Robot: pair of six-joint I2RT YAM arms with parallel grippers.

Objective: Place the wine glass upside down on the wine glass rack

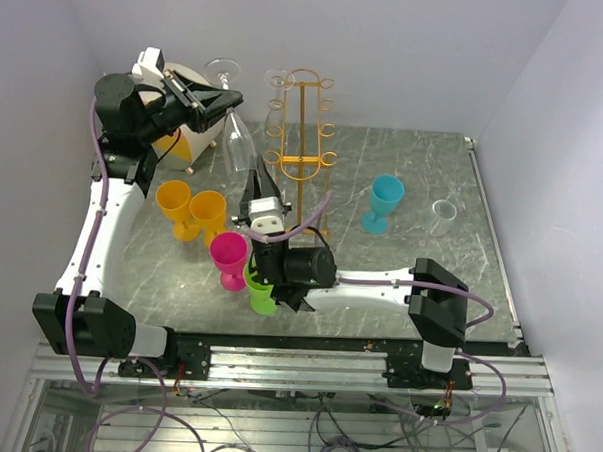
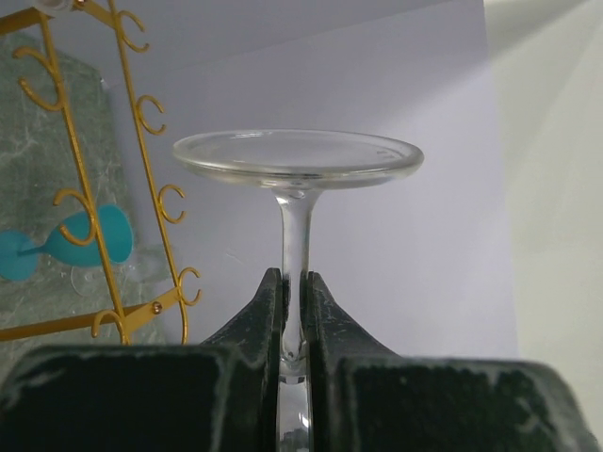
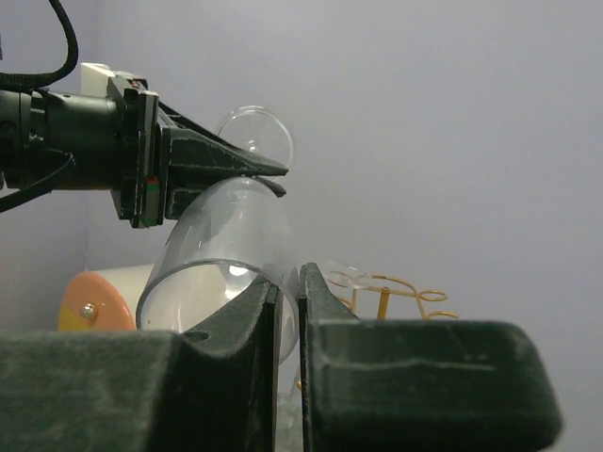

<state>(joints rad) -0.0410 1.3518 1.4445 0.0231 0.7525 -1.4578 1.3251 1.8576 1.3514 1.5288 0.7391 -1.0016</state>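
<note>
The clear wine glass (image 1: pixel 235 143) hangs upside down in the air, foot up, just left of the wine glass rack (image 1: pixel 304 126), an orange-gold wire stand. My left gripper (image 1: pixel 230 101) is shut on its stem; the left wrist view shows the stem between the jaws (image 2: pixel 294 275) and the round foot (image 2: pixel 297 155) above. My right gripper (image 1: pixel 251 181) is shut on the rim of the bowl from below, the glass wall (image 3: pixel 226 245) pinched between its jaws (image 3: pixel 288 273). The rack also shows in the left wrist view (image 2: pixel 156 307) and the right wrist view (image 3: pixel 382 301).
Another clear glass (image 1: pixel 278 82) sits at the rack's upper left. A cream drum (image 1: pixel 196 131) stands behind the left arm. Two orange cups (image 1: pixel 172 205), a pink (image 1: pixel 228 255) and a green cup (image 1: pixel 262 292) stand near the right arm. A teal cup (image 1: pixel 383 202) and clear cup (image 1: pixel 442 217) stand right.
</note>
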